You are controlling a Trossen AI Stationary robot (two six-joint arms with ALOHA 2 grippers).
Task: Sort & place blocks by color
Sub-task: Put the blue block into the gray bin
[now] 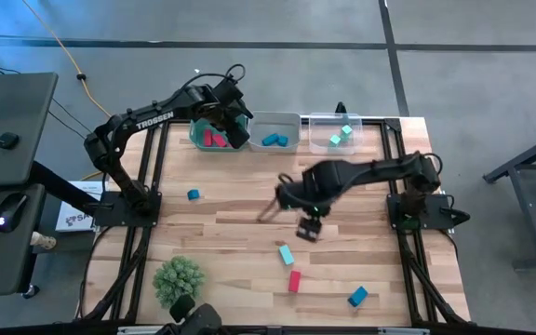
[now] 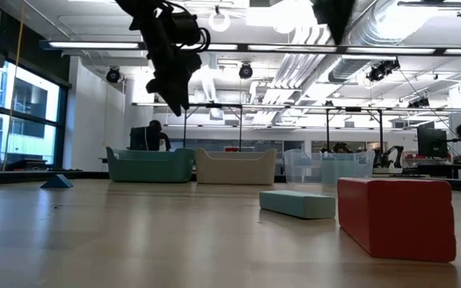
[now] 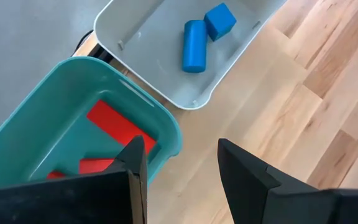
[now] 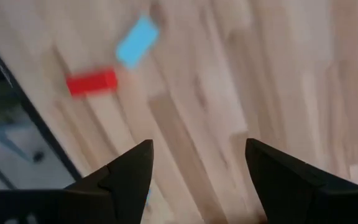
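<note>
- Now we see the right gripper (image 1: 309,229) hanging mid-table, fingers apart and empty; the light teal bar (image 1: 286,254) and red bar (image 1: 294,280) lie just toward the front edge, nearer this arm.
- Our left gripper (image 1: 234,124) (apparently empty, fingers part-spread) hovers over the teal bin (image 1: 196,138).

A: From where is each camera looking?

B: One is looking straight down on the whole table (image 1: 240,209). One is sitting low, close behind the red bar (image 2: 396,216), facing the teal bin (image 2: 150,166) far across. Both wrist cameras are pointing down.

A: What are they sharing?

B: The left wrist camera, near above the teal bin (image 3: 55,118), is sharing it.
</note>
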